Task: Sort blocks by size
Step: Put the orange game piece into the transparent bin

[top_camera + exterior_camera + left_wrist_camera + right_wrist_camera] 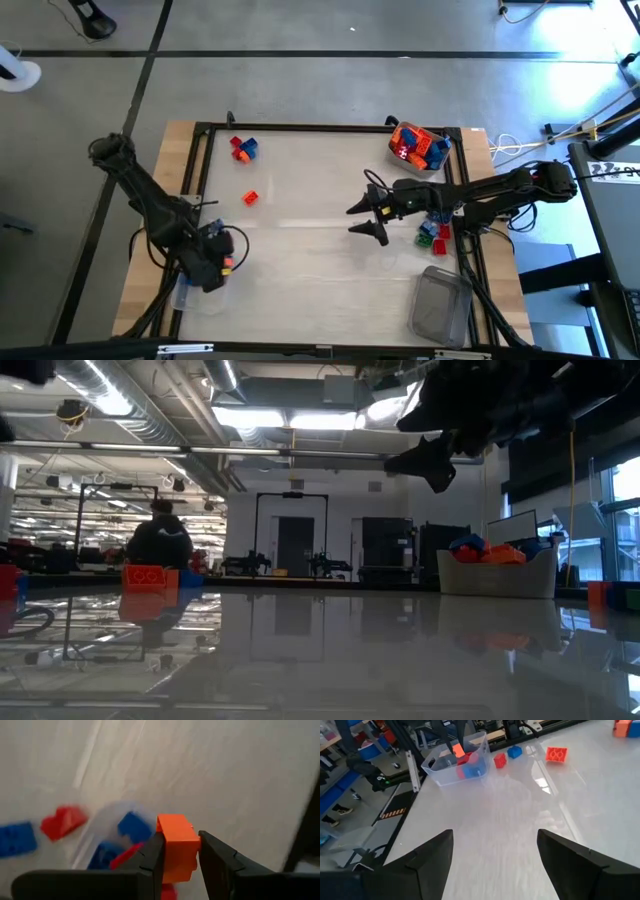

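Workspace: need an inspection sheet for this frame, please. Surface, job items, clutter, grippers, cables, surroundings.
Surface: pale glossy table in a dark frame.
Job's things: orange block in the left gripper; loose red block; red and blue blocks at the far left; a few blocks under the right arm; full tub of blocks at the far right corner; clear tub below the left gripper, with blocks inside.
Clutter: empty grey tub at the near right.
Grippers: left gripper shut on the orange block; right gripper open, above mid-table.
Cables: white and yellow leads off the right edge.
Surroundings: person seated in the lab behind.
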You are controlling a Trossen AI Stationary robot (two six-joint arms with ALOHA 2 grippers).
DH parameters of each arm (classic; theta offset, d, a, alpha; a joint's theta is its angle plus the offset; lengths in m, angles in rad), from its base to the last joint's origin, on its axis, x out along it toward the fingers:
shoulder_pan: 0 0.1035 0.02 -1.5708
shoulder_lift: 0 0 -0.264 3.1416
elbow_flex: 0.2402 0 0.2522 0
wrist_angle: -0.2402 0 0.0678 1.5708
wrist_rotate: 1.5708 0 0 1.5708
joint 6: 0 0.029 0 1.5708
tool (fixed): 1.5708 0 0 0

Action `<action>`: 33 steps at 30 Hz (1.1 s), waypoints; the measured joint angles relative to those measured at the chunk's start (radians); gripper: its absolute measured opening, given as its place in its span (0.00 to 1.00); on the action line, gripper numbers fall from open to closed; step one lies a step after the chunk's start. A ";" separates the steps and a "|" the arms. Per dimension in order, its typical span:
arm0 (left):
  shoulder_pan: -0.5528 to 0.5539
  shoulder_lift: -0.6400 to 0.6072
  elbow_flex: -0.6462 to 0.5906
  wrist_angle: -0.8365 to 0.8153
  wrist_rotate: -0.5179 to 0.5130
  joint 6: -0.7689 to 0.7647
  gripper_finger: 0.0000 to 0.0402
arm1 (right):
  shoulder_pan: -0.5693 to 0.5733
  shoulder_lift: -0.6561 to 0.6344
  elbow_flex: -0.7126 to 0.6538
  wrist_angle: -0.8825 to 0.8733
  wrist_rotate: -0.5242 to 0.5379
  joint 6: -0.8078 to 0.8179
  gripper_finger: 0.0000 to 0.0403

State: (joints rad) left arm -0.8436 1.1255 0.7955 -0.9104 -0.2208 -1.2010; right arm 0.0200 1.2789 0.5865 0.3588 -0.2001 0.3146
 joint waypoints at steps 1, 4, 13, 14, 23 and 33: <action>-0.009 0.000 -0.015 -0.005 0.007 -0.016 0.22 | 0.000 0.000 0.000 -0.005 0.006 0.000 0.71; -0.029 0.000 -0.053 -0.010 0.020 -0.086 0.22 | 0.000 0.000 0.000 -0.023 0.009 0.001 0.71; -0.021 -0.006 -0.070 -0.020 0.020 -0.153 0.35 | 0.000 0.001 0.000 -0.026 0.009 0.002 0.71; -0.018 -0.008 -0.069 -0.017 0.020 -0.153 0.38 | 0.000 0.001 0.000 -0.026 0.009 0.002 0.71; -0.005 -0.109 -0.009 0.005 -0.086 -0.039 0.45 | -0.001 0.001 0.000 -0.024 0.006 0.030 0.71; 0.052 -0.123 -0.008 0.398 -0.445 0.470 0.45 | -0.001 -0.124 0.063 -0.491 0.136 0.021 0.71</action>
State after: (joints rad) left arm -0.7912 1.0028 0.7872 -0.5123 -0.6658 -0.7315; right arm 0.0193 1.1552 0.6499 -0.1319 -0.0642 0.3355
